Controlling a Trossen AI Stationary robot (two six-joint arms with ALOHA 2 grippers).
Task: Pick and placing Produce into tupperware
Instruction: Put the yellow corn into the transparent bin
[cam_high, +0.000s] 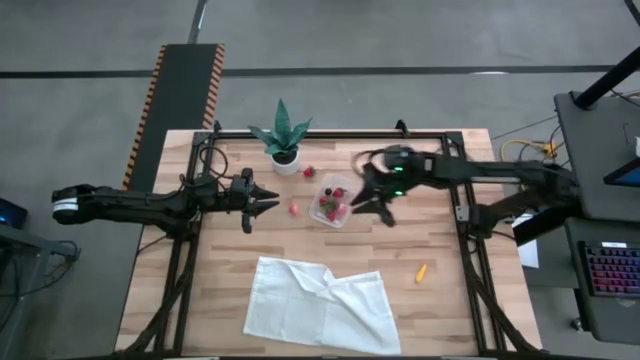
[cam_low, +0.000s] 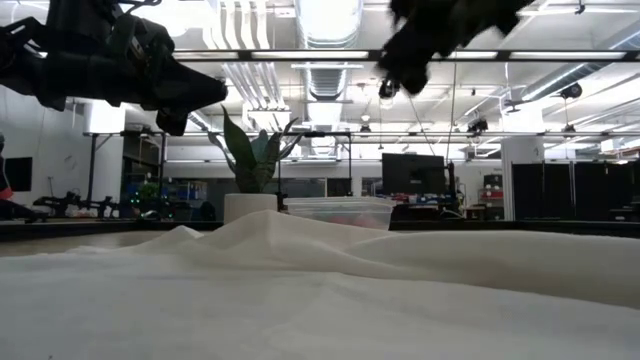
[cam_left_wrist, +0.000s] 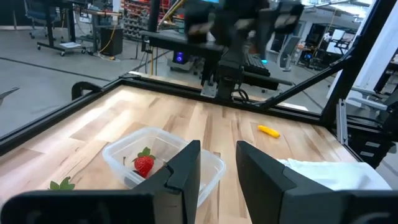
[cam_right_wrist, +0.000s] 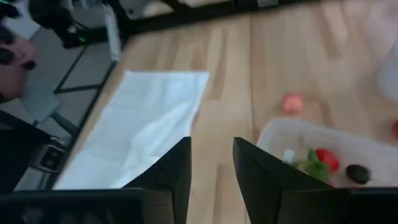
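The clear tupperware (cam_high: 332, 204) stands mid-table on the wood and holds red strawberry pieces (cam_right_wrist: 326, 158) and a dark berry (cam_right_wrist: 356, 173). One reddish piece (cam_high: 294, 208) lies on the table just left of it. Another (cam_high: 309, 172) lies by the white plant pot, and an orange-yellow piece (cam_high: 421, 271) lies toward the near right. My left gripper (cam_high: 262, 203) hovers open to the left of the container, which shows ahead of its fingers (cam_left_wrist: 155, 158). My right gripper (cam_high: 372, 197) hovers open at the container's right side, above the table (cam_right_wrist: 211, 165). Both are empty.
A potted green plant (cam_high: 283, 140) stands behind the container toward the far edge. A crumpled white cloth (cam_high: 325, 305) covers the near middle of the table and fills the foreground of the low view (cam_low: 320, 290). Black frame rails (cam_high: 460, 215) run along the table's sides.
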